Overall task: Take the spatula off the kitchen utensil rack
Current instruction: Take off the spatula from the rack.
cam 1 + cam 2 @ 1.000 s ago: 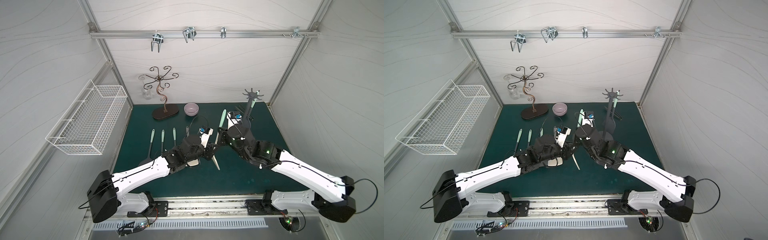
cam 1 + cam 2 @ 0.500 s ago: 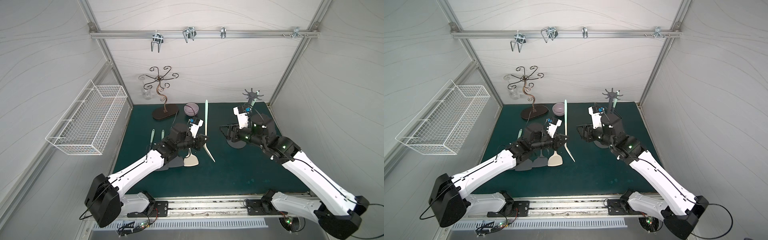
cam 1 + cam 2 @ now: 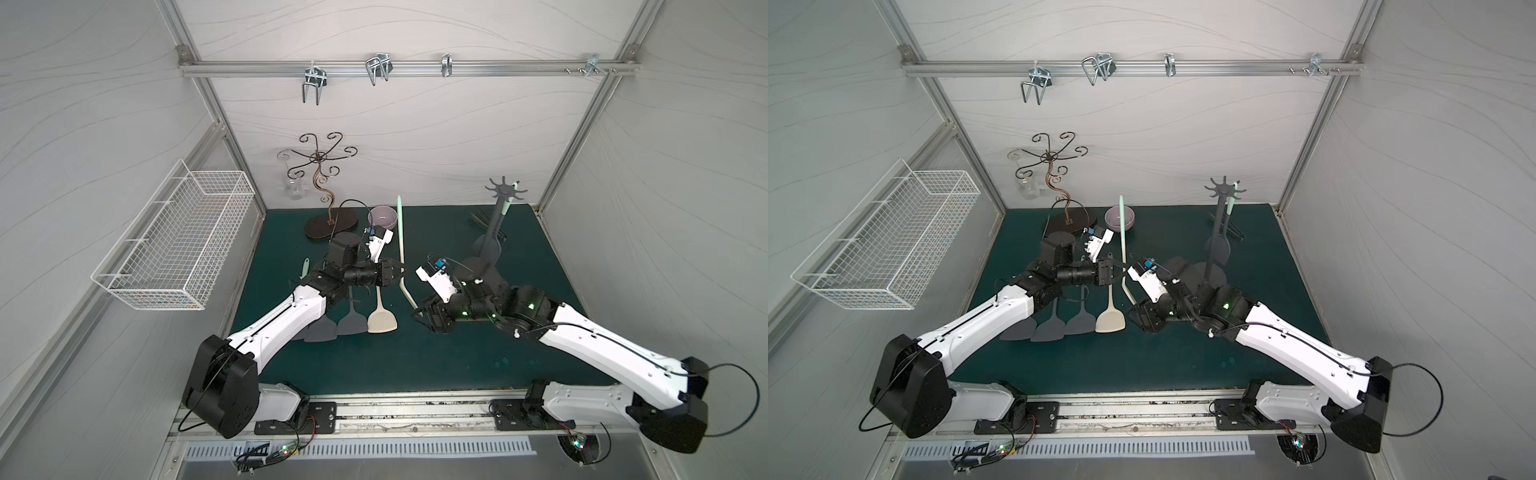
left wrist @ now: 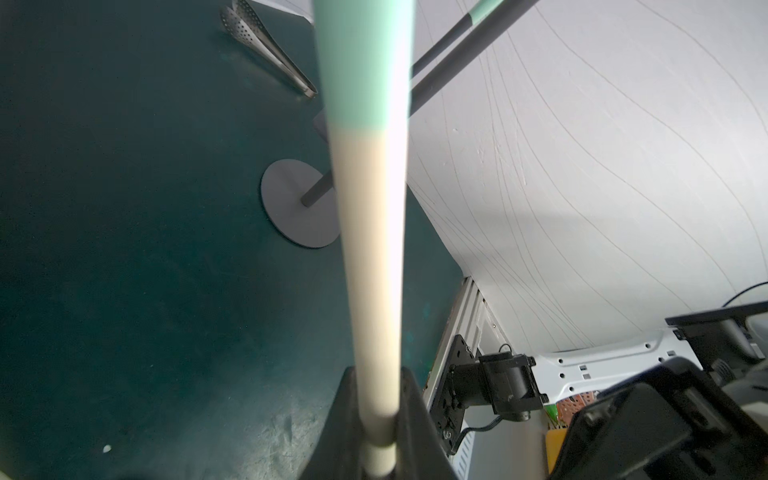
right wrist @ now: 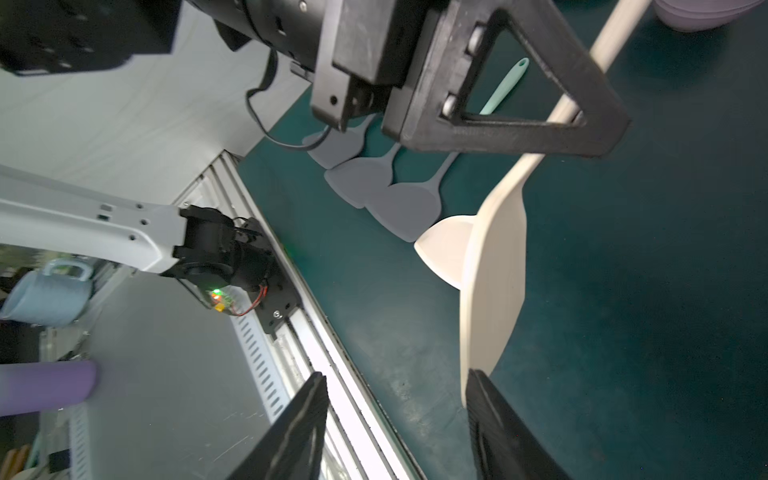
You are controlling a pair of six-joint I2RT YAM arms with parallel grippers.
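Just past the front rail (image 3: 415, 409), the right end effector (image 5: 397, 374) hangs low over the tabletop (image 3: 478, 361) with its jaws well apart and nothing gripped. The wrist view shows a pale blade tip just beside one finger (image 5: 490, 415), which reads as standing by, not holding. Beside it a row of spatulas (image 3: 351, 324), three grey and one cream, lies flat with blades toward the front, likely marking where a set-down belongs; bare mat lies open in front of the row and between the arms. Just behind, the left end effector (image 3: 395, 274) is clamped narrow on the cream shaft of the spatula (image 3: 401, 245), close above the blade. That low grip lets the long mint handle stand up and lean toward the back, its tip seen in line with the bowl (image 3: 381, 216). So the spatula is off the rack (image 3: 503, 190) and well apart from it. Laying it down probably means swinging that handle clear of the bowl and the brown wire stand (image 3: 328, 208). Farthest back on the right, the rack carries one grey spatula (image 3: 487, 251) hanging along its pole, tongs (image 3: 484, 218) lie behind its base, and the side wall stands close by.
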